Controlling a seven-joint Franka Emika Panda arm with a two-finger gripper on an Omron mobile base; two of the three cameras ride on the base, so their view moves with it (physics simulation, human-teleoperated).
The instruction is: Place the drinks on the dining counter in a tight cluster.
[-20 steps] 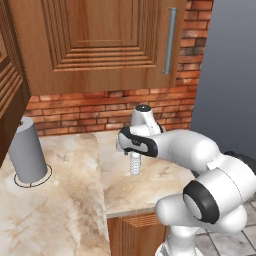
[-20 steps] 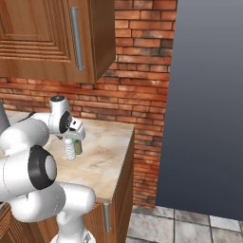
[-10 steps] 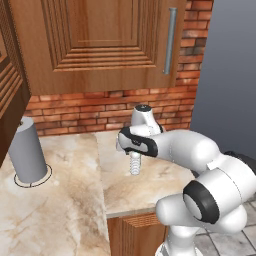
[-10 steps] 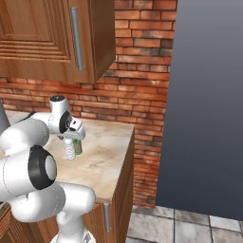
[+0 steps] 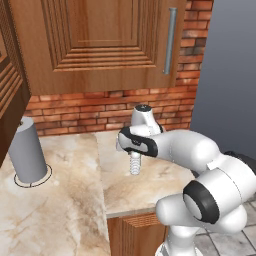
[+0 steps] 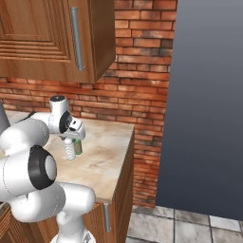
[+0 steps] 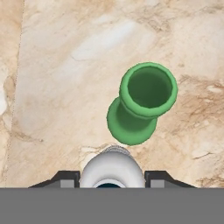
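A small clear water bottle point(image 5: 134, 164) point(image 6: 69, 151) stands upright on a small marble counter point(image 5: 150, 185) against a brick wall. My gripper point(image 5: 134, 154) point(image 6: 71, 141) reaches down over it from above. In the hand view the bottle's pale cap point(image 7: 112, 168) sits between the two dark fingertips point(image 7: 65, 180), which press against its sides, so my gripper point(image 7: 112, 181) is shut on the bottle. The dining counter is out of view.
A bright-green cup point(image 7: 148, 94) point(image 6: 79, 148) stands just beyond the bottle, close to it. A grey cylinder point(image 5: 27, 150) stands on the left counter. Wooden cabinets point(image 5: 100, 45) hang overhead. A dark grey panel point(image 6: 209, 104) rises at the right, past the counter's edge.
The jaws have closed from wide open onto the water bottle. The arm and the bottle have stayed where they were.
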